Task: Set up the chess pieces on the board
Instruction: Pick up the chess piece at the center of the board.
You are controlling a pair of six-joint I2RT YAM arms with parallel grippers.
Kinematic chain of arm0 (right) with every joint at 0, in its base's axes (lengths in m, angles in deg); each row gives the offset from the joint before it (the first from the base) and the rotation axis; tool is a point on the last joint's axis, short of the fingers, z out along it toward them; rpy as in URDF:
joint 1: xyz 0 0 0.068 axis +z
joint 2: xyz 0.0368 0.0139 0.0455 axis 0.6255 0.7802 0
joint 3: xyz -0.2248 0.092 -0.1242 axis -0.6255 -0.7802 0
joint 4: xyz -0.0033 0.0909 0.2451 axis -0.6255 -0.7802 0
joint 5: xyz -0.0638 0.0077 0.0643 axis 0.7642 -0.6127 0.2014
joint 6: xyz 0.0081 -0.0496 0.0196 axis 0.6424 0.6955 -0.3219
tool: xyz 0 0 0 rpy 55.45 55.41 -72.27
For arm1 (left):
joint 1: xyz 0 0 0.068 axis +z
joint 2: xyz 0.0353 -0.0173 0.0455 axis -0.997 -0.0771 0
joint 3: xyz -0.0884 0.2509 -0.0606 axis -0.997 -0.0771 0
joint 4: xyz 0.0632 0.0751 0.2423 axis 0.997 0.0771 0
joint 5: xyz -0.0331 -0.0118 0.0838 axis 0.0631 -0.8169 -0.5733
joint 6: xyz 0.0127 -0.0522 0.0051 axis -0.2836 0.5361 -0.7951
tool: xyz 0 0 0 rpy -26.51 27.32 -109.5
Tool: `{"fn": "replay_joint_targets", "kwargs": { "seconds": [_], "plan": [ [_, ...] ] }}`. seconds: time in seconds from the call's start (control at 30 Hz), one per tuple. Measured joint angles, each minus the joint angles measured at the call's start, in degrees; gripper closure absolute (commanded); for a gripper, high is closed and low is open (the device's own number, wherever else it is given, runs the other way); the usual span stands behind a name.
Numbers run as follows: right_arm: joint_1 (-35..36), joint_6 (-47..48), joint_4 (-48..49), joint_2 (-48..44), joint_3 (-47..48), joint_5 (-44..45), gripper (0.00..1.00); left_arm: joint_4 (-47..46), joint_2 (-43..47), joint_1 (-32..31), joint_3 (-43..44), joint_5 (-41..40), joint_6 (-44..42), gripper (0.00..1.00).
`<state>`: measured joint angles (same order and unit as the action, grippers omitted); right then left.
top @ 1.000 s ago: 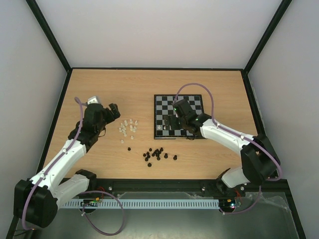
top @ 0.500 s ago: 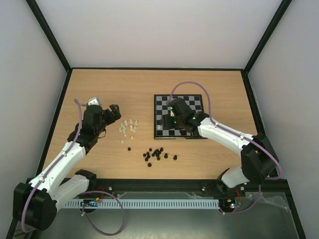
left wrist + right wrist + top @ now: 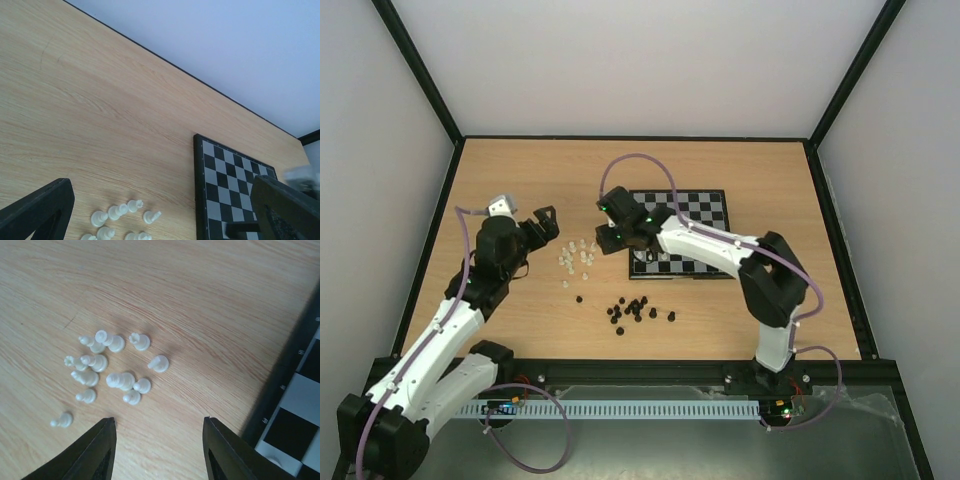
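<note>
Several small white chess pieces (image 3: 577,257) lie in a loose cluster on the wooden table, left of the board (image 3: 700,212). Three pale pieces stand on the board near its front left corner. My right gripper (image 3: 604,238) hovers just right of the cluster, between it and the board. The right wrist view shows that gripper (image 3: 159,440) open and empty, the white pieces (image 3: 107,370) just ahead of its fingers (image 3: 87,455). On the left of the cluster my left gripper (image 3: 545,225) is open, with the pieces (image 3: 120,215) well below it and to its right.
Several tiny black pieces (image 3: 635,308) are scattered on the table in front of the board and the white cluster. The board's dark border (image 3: 287,375) runs along the right of the right wrist view. Black rails edge the table (image 3: 520,180).
My right arm has swung left from over the board to the table beside the white cluster, and its jaws have narrowed. The left arm has risen slightly.
</note>
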<state>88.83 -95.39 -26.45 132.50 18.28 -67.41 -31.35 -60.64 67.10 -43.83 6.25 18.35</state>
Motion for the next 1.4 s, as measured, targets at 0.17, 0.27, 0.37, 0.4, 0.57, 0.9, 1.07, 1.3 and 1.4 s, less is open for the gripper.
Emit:
{"fn": "replay_joint_targets", "kwargs": {
  "seconds": [0.17, 0.27, 0.37, 0.4, 0.57, 0.9, 1.07, 1.3, 1.4],
  "plan": [
    [1.2, -0.1, -1.8, 7.7, 5.9, 0.3, 0.60, 0.4, 2.2, 0.0, 0.0, 0.0, 0.2, 0.00],
    [1.6, 0.0, -3.1, 11.1, 9.0, 0.6, 0.62, 0.8, 3.1, 0.0, 0.0, 0.0, 0.2, 0.01],
    [1.7, -0.1, -4.4, 14.3, 12.7, 1.3, 0.63, 1.4, 3.7, 0.0, 0.0, 0.0, 0.2, 0.01],
    [1.7, -0.1, -4.8, 15.1, 13.8, 1.5, 0.63, 1.4, 3.9, 0.0, 0.0, 0.0, 0.2, 0.01],
    [1.7, -0.2, -7.1, 18.6, 18.6, 3.1, 0.62, 2.0, 4.9, 0.0, 0.0, 0.0, 0.2, 0.00],
    [1.7, -0.5, -11.6, 22.9, 23.4, 6.3, 0.66, 2.6, 5.2, 0.0, 0.0, -0.3, 0.1, 0.00],
    [1.7, -0.4, -12.4, 23.7, 24.2, 6.2, 0.66, 2.6, 5.2, 0.0, 0.0, -0.3, 0.1, 0.00],
    [1.7, -0.2, -12.4, 25.2, 24.5, 5.0, 0.66, 2.6, 5.1, 0.1, 0.0, -0.3, 0.1, 0.00],
    [1.7, -0.2, -12.4, 25.7, 24.5, 4.5, 0.66, 2.6, 5.0, 0.2, 0.0, -0.3, 0.1, 0.00]
  ]
}}
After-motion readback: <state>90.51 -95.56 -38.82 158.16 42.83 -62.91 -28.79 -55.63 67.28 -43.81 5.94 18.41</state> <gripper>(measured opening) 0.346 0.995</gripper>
